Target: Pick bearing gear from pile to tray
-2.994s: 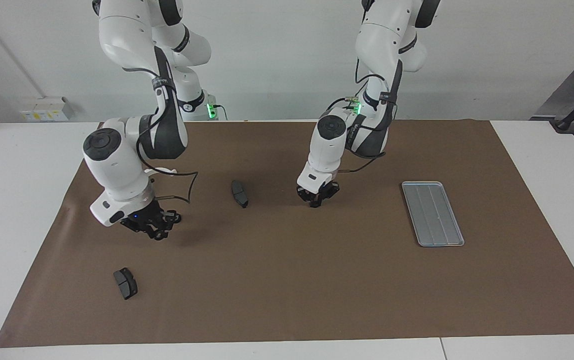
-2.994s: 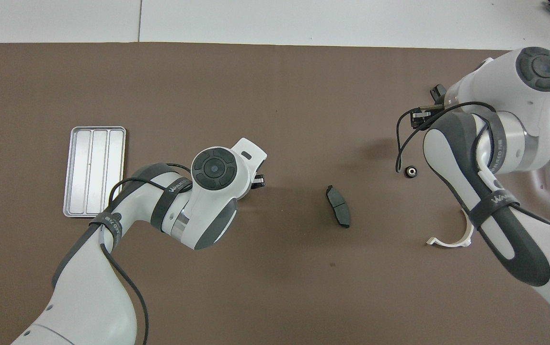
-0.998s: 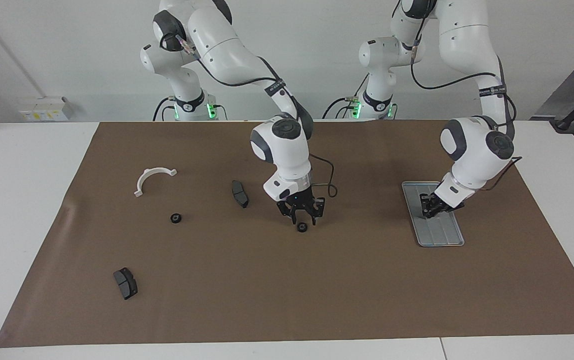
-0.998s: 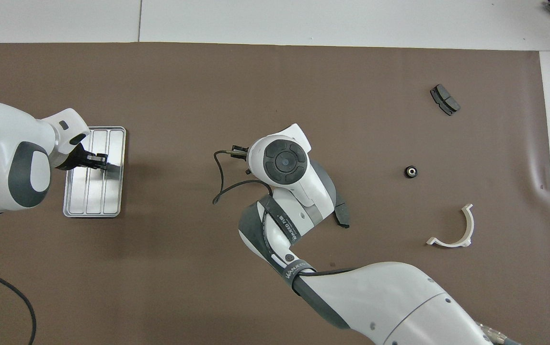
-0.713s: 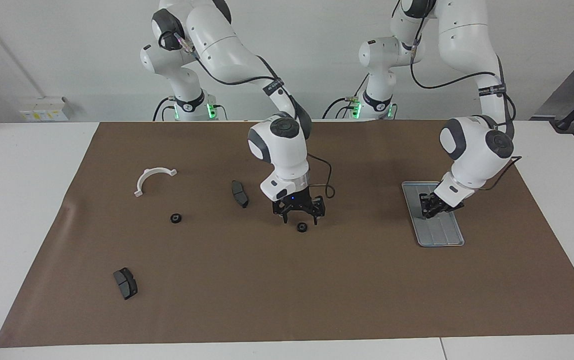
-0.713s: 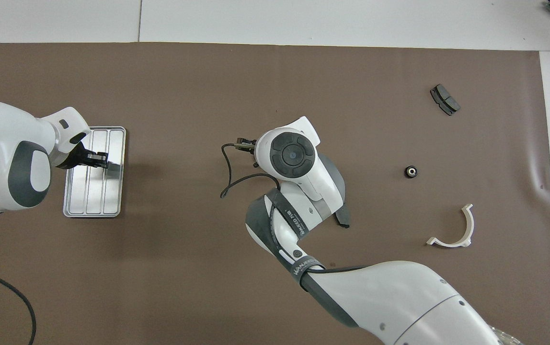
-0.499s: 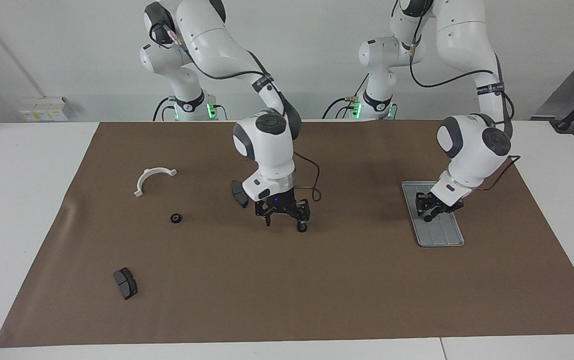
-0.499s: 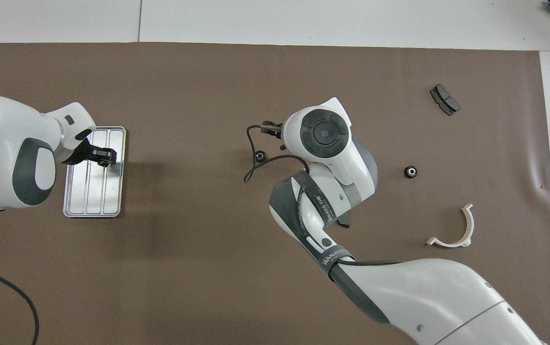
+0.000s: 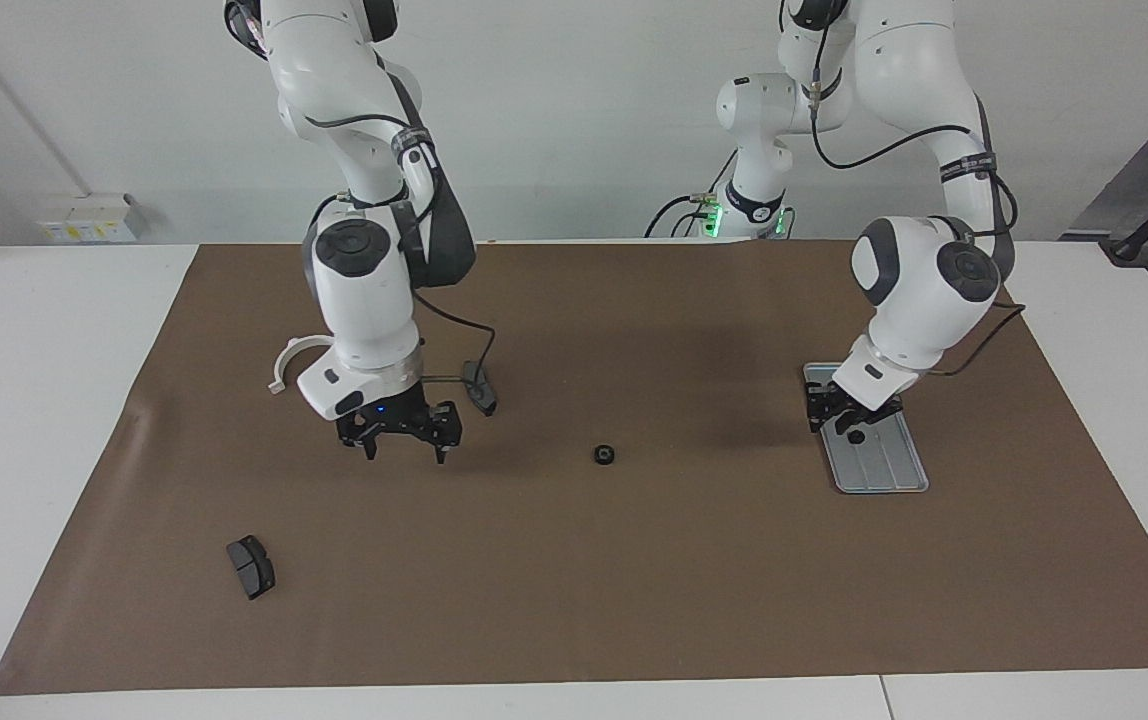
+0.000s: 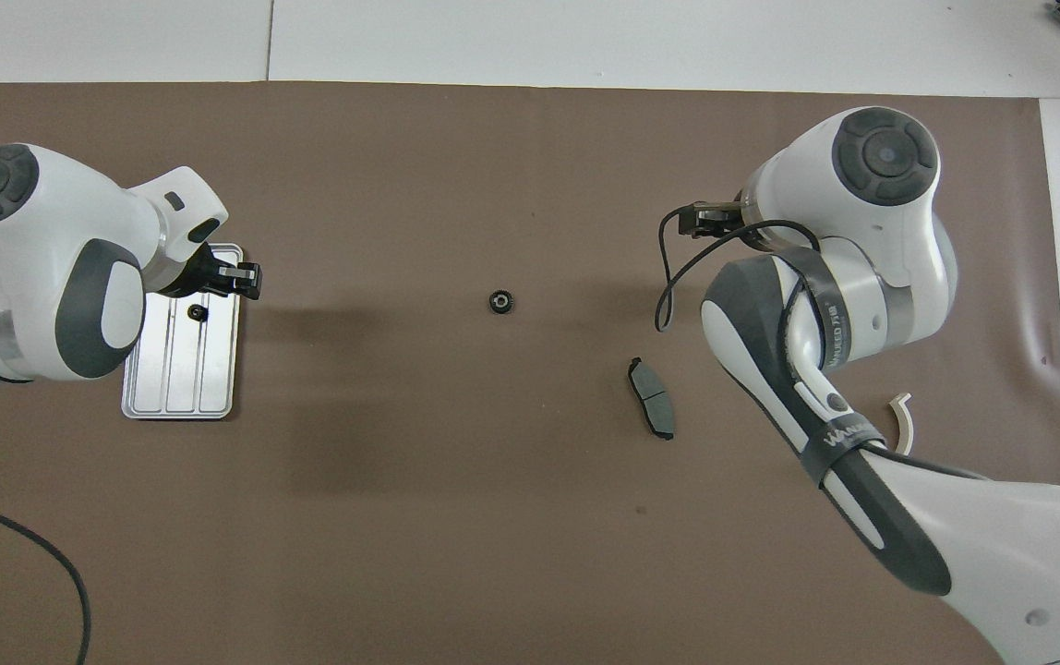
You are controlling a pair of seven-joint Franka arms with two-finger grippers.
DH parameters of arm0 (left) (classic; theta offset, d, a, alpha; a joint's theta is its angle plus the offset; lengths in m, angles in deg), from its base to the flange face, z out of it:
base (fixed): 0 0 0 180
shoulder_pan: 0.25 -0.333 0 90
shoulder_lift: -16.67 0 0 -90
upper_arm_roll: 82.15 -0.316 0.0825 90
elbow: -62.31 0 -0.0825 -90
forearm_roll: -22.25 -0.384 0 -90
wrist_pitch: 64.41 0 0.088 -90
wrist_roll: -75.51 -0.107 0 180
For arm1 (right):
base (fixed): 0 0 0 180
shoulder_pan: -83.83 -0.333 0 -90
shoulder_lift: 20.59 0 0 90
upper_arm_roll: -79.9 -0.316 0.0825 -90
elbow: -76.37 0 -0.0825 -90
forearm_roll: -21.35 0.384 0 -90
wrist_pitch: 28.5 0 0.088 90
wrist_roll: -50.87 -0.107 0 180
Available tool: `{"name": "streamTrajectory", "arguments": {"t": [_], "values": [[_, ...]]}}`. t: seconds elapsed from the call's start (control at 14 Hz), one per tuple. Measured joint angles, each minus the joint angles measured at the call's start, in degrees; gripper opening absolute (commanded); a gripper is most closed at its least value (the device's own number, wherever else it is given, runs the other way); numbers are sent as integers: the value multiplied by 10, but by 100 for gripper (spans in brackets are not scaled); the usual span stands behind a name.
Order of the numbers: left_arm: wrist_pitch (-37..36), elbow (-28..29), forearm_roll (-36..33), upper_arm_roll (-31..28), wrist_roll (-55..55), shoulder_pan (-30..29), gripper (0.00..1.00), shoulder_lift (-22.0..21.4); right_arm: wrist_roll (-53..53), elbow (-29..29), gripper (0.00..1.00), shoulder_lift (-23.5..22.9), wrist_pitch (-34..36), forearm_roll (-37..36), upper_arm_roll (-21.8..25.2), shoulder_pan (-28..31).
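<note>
Left gripper point(image 9: 846, 419) over the tray's point(image 9: 889, 470) end away from the robot, fingers slightly parted, gripping nothing; one bearing gear point(image 10: 199, 313) lying in tray. Right gripper point(image 9: 403, 441) spread wide, empty, above brown mat point(image 9: 574, 580). Second bearing gear point(image 9: 604, 455) mid-mat.

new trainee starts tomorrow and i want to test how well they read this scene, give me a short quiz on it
1. True or false: a small black ring lies in the tray.
2. The right claw hangs open over: A) the tray, B) the brown mat, C) the bare white table.
3. Which arm's claw is over the tray?

Key: 1 true. 2 B. 3 the left claw.
</note>
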Motion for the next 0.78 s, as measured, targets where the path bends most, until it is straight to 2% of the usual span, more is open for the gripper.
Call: {"name": "streamTrajectory", "arguments": {"t": [0.29, 0.43, 0.64, 0.78], "values": [[1, -17, 0, 1, 177, 97, 40, 5, 154, -71, 100, 23, -1, 5, 0, 51], [2, -36, 0, 1, 251, 138, 41, 16, 224, -122, 100, 39, -27, 29, -1, 69], [7, -82, 0, 0, 327, 184, 47, 57, 276, -202, 100, 59, -90, 42, -1, 80], [19, -106, 0, -1, 348, 203, 54, 85, 291, -238, 100, 65, -120, 42, -1, 83]]}}
